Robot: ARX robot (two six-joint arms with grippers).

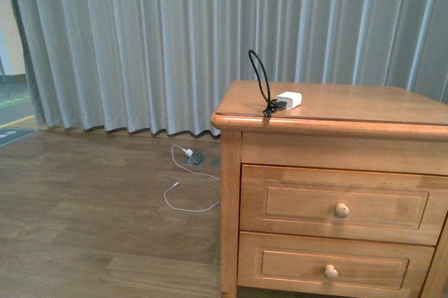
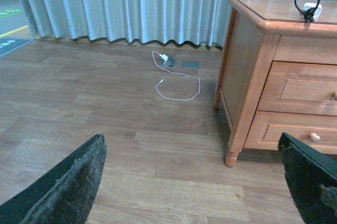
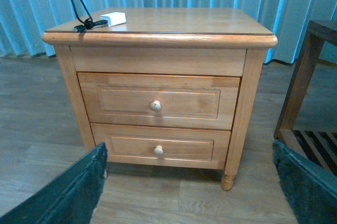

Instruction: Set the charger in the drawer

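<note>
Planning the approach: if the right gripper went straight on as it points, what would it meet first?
Probably the upper drawer front, near its knob; nothing shows between it and the right gripper, though depth is unclear.

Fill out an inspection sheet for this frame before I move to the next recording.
Surface: nightstand top, glossy, holds only the charger.
Job's things: charger lies on top near the front edge; upper drawer shut.
Clutter: white plug on the floor by the curtain.
Grippers: left gripper and right gripper open, empty.
Cables: black cable loops upward from the charger; white cable curls on the floor.
Surroundings: grey curtain, wooden floor, dark wooden frame beside the nightstand.
</note>
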